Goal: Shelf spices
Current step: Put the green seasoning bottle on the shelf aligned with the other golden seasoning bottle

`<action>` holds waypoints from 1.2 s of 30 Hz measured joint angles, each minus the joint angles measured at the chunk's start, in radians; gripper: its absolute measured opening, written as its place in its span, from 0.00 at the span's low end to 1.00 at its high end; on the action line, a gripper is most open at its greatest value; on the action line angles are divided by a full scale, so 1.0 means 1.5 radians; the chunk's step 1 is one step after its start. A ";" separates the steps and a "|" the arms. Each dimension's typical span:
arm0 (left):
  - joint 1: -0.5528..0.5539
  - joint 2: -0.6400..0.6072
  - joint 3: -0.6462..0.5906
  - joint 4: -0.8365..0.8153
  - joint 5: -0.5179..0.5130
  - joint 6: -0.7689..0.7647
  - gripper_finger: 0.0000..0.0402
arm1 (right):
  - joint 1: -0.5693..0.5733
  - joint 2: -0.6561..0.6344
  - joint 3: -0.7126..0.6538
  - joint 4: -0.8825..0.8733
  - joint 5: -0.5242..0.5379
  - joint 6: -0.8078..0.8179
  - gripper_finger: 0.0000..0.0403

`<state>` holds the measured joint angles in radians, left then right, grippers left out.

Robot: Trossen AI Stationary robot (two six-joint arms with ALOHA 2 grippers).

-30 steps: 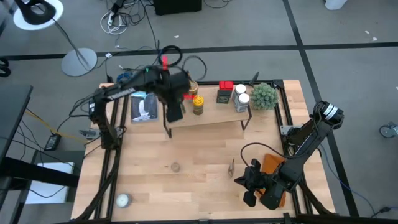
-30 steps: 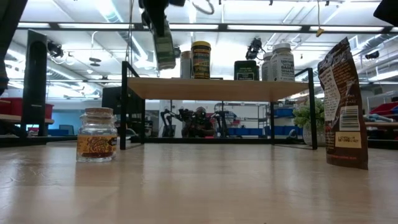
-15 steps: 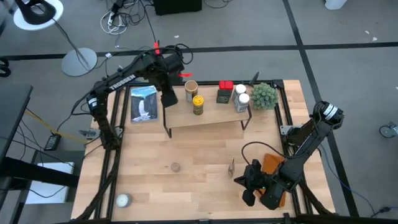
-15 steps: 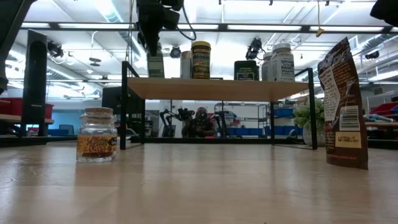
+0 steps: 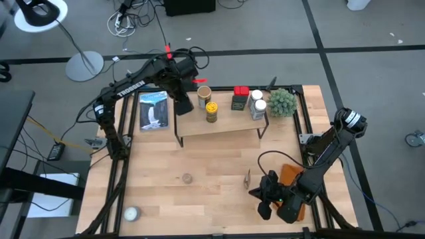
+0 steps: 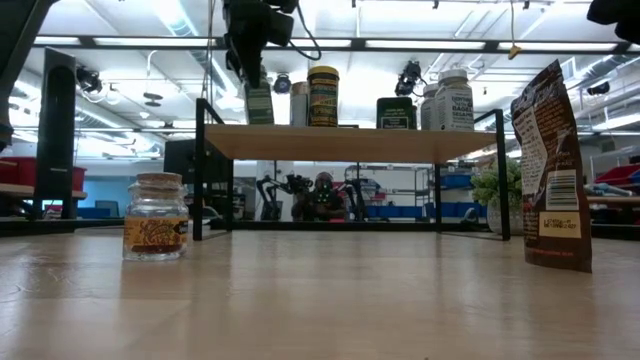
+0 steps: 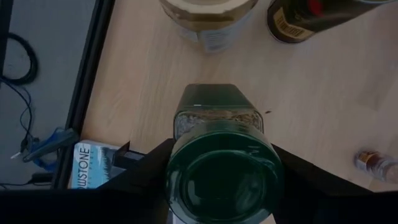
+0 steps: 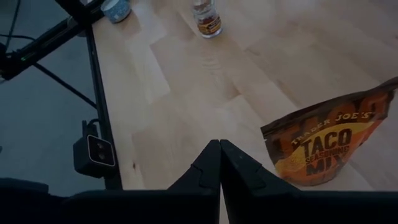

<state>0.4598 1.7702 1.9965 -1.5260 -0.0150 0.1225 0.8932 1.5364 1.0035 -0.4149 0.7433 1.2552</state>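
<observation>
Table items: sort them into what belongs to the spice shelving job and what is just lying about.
Job:
- shelf
- green-lidded jar in left gripper
- yellow tin
- cork-topped jar
- taco seasoning pouch

Lying about:
- green plant
- orange cloth
- blue booklet

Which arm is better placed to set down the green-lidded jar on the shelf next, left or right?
Left. The left gripper already holds the green-lidded jar over the shelf's left end. The right gripper sits shut and empty at the table's near right, far from the shelf.
</observation>
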 joint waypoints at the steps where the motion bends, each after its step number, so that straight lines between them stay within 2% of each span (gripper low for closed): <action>1: -0.002 0.000 0.000 0.000 -0.001 -0.002 0.53 | 0.000 0.000 0.000 0.000 0.000 0.000 0.01; 7: -0.008 0.002 0.000 0.001 0.021 -0.016 0.53 | 0.001 0.000 0.000 0.007 -0.005 0.000 0.01; 19: -0.007 0.002 -0.010 -0.006 0.019 -0.033 0.61 | 0.001 0.000 0.000 0.012 -0.008 -0.001 0.01; 28: -0.007 0.002 -0.032 -0.008 0.018 -0.016 0.61 | 0.001 0.000 0.000 0.012 -0.010 -0.001 0.02; 36: -0.007 0.002 0.011 -0.009 0.018 -0.013 0.61 | 0.001 0.000 0.000 0.012 -0.010 -0.001 0.01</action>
<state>0.4488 1.7737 2.0127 -1.5398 0.0124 0.1032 0.8944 1.5364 1.0035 -0.3965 0.7280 1.2541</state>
